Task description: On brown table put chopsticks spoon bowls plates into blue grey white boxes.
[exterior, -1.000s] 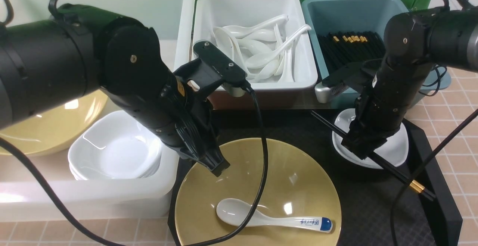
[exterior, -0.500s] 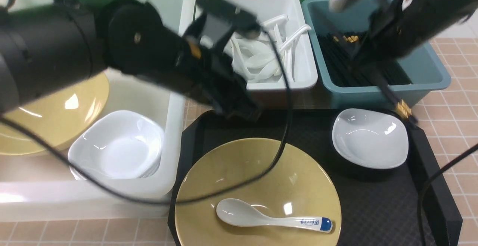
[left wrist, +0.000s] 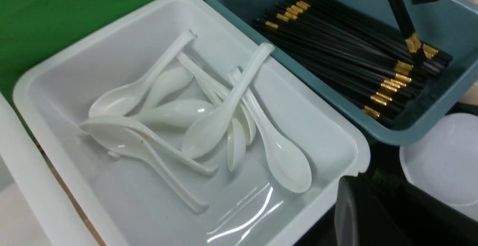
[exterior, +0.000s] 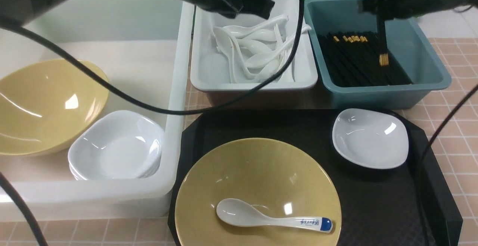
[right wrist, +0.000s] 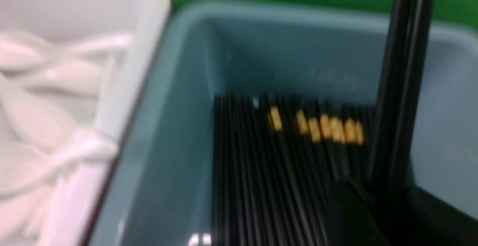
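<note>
My right gripper (exterior: pixel 379 9) hangs over the blue box (exterior: pixel 429 63), shut on a pair of black chopsticks (exterior: pixel 381 37). They hang upright with their gold ends just above the chopstick pile (exterior: pixel 354 59). In the right wrist view the held chopsticks (right wrist: pixel 405 70) rise from between the jaws. My left gripper (exterior: pixel 266 8) is shut and holds nothing, high over the spoon box (exterior: pixel 254 85). On the black tray (exterior: pixel 373 208), a white spoon (exterior: pixel 269 219) lies in a yellow bowl (exterior: pixel 257 178). A white dish (exterior: pixel 369 137) sits at the tray's back right.
The large white box (exterior: pixel 175 89) on the left holds a yellow bowl (exterior: pixel 44 104) and a stack of white dishes (exterior: pixel 115 145). Several white spoons (left wrist: pixel 209 126) lie in the middle box. Both arms' black cables loop over the boxes and tray.
My right arm lifted the chopsticks off the white dish and carried them back over the blue box. The left arm rose from the yellow bowl to above the spoon box.
</note>
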Robot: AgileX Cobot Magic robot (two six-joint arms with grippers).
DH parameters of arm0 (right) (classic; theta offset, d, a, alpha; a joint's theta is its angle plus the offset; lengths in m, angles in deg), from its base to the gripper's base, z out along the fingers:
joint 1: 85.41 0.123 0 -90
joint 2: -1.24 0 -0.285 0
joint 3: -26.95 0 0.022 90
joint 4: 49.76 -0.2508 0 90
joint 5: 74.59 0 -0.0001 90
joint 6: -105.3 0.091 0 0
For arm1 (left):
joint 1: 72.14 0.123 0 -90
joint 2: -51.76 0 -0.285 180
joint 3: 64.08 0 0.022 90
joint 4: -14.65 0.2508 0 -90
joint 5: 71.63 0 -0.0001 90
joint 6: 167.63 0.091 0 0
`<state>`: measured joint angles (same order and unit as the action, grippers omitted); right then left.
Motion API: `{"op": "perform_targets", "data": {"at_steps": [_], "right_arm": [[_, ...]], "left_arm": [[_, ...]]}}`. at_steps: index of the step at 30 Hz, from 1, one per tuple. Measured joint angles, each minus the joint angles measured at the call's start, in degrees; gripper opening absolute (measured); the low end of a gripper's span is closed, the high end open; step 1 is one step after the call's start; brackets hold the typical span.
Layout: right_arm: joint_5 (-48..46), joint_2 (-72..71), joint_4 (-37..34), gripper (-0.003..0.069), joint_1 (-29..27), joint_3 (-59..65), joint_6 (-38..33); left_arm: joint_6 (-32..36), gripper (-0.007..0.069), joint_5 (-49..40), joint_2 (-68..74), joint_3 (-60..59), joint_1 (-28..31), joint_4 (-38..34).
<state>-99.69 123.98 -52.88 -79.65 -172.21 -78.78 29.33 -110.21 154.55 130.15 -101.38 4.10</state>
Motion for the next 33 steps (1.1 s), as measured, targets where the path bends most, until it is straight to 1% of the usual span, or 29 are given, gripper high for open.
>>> {"op": "perform_targets", "data": {"at_steps": [1,2,4,6,7,8,10,11,12,14,15,18,19,21,22,25,27,29,31,33], "right_arm": [[-0.41,0.38,0.00,0.0209,0.01,-0.42,0.00],[-4.68,1.36,0.00,0.0279,0.01,-2.15,0.05],[-9.72,1.52,0.00,0.0339,0.01,-4.27,-0.01],[-16.68,1.34,0.00,0.0399,0.06,-7.42,-0.93],[-19.81,1.11,0.00,0.0417,0.13,-8.71,-1.91],[-24.84,0.78,0.00,0.0434,0.36,-10.54,-3.83],[-31.79,0.02,-0.16,0.0447,0.92,-12.74,-6.81],[-33.51,-0.24,-0.17,0.0447,1.02,-13.21,-7.49],[-40.42,-1.46,-0.91,0.0449,2.30,-14.71,-11.15],[-43.91,-3.11,-2.09,0.0449,3.87,-14.59,-13.70],[-44.25,-3.56,-2.25,0.0449,4.08,-14.32,-14.11],[-45.31,-8.70,-2.75,0.0449,9.74,-9.02,-17.04],[-45.31,-8.99,-2.80,0.0449,10.10,-8.65,-17.20],[-45.45,-11.04,-2.84,0.0449,12.90,-5.92,-18.84],[-45.55,-13.30,-3.18,0.0449,16.55,-2.39,-21.38],[-45.75,-15.30,-3.73,0.0449,23.60,2.65,-25.97],[-45.75,-15.31,-3.87,0.0449,27.77,4.96,-29.24],[-45.75,-15.03,-3.87,0.0449,30.00,5.91,-30.60],[-45.69,-13.88,-3.87,0.0449,34.00,7.90,-32.26],[-45.51,-12.76,-3.91,0.0449,35.84,8.89,-32.43]], "left_arm": [[0.00,0.0001,-0.21,0.00,0.00,0.00,0.00],[0.00,0.0001,-1.90,0.02,0.00,0.00,0.76],[0.00,0.0001,-4.31,-0.11,0.00,0.00,2.05],[-0.33,0.0001,-7.42,-0.52,0.00,0.00,3.39],[-0.48,0.0001,-9.10,-0.95,0.00,0.00,4.14],[-0.54,0.0001,-10.84,-1.47,0.00,0.00,4.90],[-1.12,0.0001,-12.94,-3.09,-0.76,0.00,6.41],[-1.26,0.0001,-13.08,-3.09,-0.93,0.00,6.63],[-2.49,0.0001,-13.79,-5.29,-3.14,0.26,7.86],[-3.74,0.0001,-13.93,-8.07,-6.99,1.00,8.70],[-3.74,0.0001,-13.93,-8.36,-6.99,1.12,8.71],[-4.85,0.0001,-13.99,-14.67,-17.62,4.26,8.83],[-4.85,0.0001,-13.99,-14.67,-18.21,4.43,8.83],[-4.97,0.0001,-14.07,-17.46,-22.86,5.75,8.78],[-4.97,0.0001,-14.03,-20.63,-27.28,6.67,8.66],[-3.95,0.0001,-13.30,-25.02,-34.28,7.14,8.40],[-2.14,0.0001,-12.37,-27.12,-37.25,7.14,7.10],[-0.49,0.0001,-11.68,-28.17,-38.69,7.14,5.77],[4.18,0.0001,-10.00,-29.49,-40.56,7.14,2.60],[7.37,0.0001,-9.23,-29.64,-41.00,7.14,-0.08]]}}
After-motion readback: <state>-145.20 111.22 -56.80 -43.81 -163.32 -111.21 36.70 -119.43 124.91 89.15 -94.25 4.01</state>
